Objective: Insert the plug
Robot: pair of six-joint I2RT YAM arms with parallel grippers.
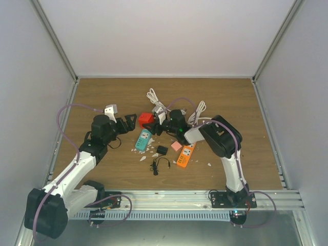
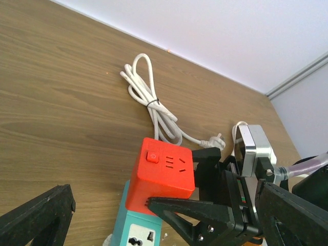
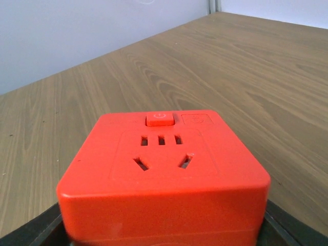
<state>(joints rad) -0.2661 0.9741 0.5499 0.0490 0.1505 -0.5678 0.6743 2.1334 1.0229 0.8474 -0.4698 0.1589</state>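
Note:
A red cube socket [image 1: 145,119] [image 3: 164,169] with a power button on top sits between the jaws of my right gripper [image 1: 160,124] [image 3: 164,233], which is shut on it. The cube is over the far end of a teal power strip [image 1: 144,138] [image 2: 141,230]; contact between them cannot be told. A white plug [image 2: 215,139] on a coiled white cord [image 2: 148,100] lies on the table just behind the cube. My left gripper [image 1: 130,122] [image 2: 107,197] stands wide open beside the cube, its fingers clear of it, holding nothing.
An orange power strip [image 1: 186,155], a pink block [image 1: 176,146], a black adapter [image 1: 162,150] and a black cable [image 1: 158,165] lie near the front. A second white cord [image 1: 197,111] lies behind the right arm. White scraps are scattered about. Walls enclose the wooden table [image 1: 102,92].

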